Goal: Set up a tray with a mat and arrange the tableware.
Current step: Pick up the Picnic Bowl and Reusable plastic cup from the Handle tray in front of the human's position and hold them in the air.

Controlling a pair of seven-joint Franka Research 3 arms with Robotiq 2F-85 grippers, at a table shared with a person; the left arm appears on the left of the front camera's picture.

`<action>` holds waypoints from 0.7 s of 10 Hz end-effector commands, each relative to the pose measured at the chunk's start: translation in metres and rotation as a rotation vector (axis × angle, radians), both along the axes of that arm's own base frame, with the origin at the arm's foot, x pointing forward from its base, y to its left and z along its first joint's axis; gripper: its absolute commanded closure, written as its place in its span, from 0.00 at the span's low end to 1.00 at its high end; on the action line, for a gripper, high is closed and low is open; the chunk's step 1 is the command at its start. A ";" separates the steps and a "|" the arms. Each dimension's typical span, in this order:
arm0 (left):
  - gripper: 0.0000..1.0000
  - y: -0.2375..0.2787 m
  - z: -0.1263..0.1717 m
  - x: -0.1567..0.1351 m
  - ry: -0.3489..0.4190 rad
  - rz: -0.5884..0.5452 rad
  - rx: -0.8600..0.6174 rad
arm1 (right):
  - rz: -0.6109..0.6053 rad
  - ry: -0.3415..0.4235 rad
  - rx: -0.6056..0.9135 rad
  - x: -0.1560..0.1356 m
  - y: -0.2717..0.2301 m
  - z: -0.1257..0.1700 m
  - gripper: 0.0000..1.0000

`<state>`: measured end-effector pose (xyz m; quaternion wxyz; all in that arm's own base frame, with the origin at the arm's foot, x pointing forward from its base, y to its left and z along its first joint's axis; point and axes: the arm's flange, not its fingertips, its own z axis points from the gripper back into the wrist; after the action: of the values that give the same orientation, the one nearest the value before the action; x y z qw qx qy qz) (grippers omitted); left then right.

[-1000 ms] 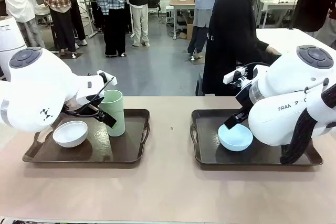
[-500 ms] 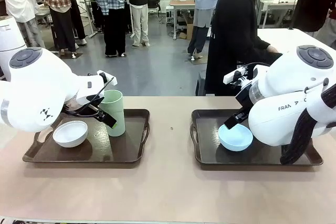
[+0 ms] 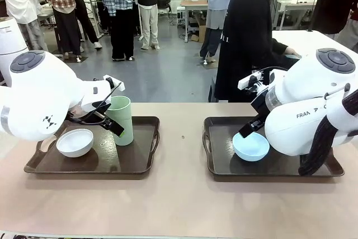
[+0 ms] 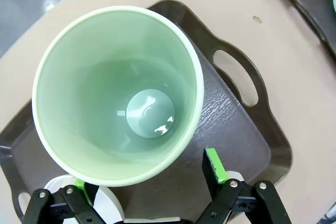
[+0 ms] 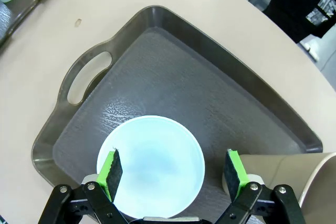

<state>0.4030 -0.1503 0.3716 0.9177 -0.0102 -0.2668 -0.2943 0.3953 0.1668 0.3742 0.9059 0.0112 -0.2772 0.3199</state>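
On the left brown tray (image 3: 142,163) a pale green cup (image 3: 121,117) stands upright beside a white bowl (image 3: 74,142). My left gripper (image 3: 117,126) is open and beside the cup, which stands on the tray. From the left wrist the green cup (image 4: 118,95) shows from above beside the open left gripper (image 4: 147,177), with the white bowl's (image 4: 107,205) rim below it. On the right tray (image 3: 224,166) lies a light blue bowl (image 3: 251,146). My right gripper (image 5: 172,170) hangs open just above the blue bowl (image 5: 150,166). A tan cup (image 5: 296,182) stands beside it.
Both trays have side handles (image 5: 86,77) and a dark textured floor (image 5: 173,66). A person in black (image 3: 249,37) stands at the table's far edge behind the right tray. Bare tabletop (image 3: 182,138) separates the trays. Other people stand farther back.
Neither arm nor any tableware has moved. The person in black behind the right tray has shifted slightly.
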 end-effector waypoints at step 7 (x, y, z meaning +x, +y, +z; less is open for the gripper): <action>0.00 0.050 -0.034 -0.163 0.591 0.149 -0.037 | -0.276 0.458 -0.296 -0.207 -0.147 -0.057 0.00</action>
<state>0.3171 -0.1441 0.4289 0.9626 -0.0557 -0.0511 -0.2601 0.3294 0.1213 0.4186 0.9676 -0.0496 -0.0575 0.2410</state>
